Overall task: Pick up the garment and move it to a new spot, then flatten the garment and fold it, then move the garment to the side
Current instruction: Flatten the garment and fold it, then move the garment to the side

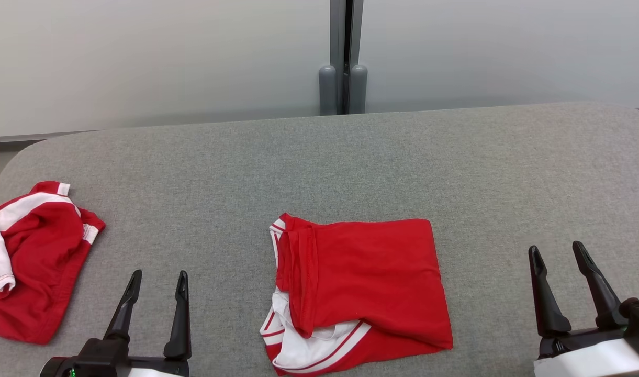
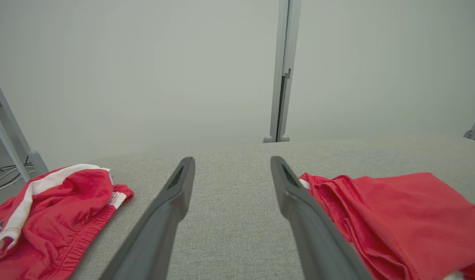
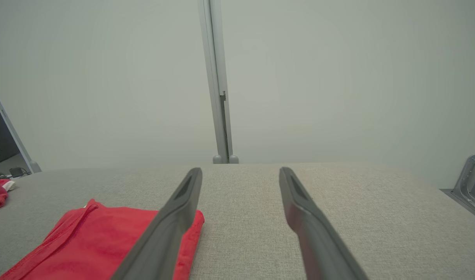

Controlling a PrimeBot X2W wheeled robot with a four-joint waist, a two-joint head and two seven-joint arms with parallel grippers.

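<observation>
Red garment (image 1: 361,283) folded, laid flat mid-table, toward near edge of grey fabric-covered table (image 1: 350,157). Pale wall panels (image 1: 141,57), grey post (image 1: 343,57) seen behind. Second garment (image 1: 34,262) crumpled at table's left edge. Left gripper (image 1: 160,273), right gripper (image 1: 556,246) held spread, empty, flanking folded garment, not touching.

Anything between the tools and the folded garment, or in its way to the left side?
Nothing visible lies between left tool or right tool and the folded garment. Leftward, a crumpled red garment occupies the table's end.
</observation>
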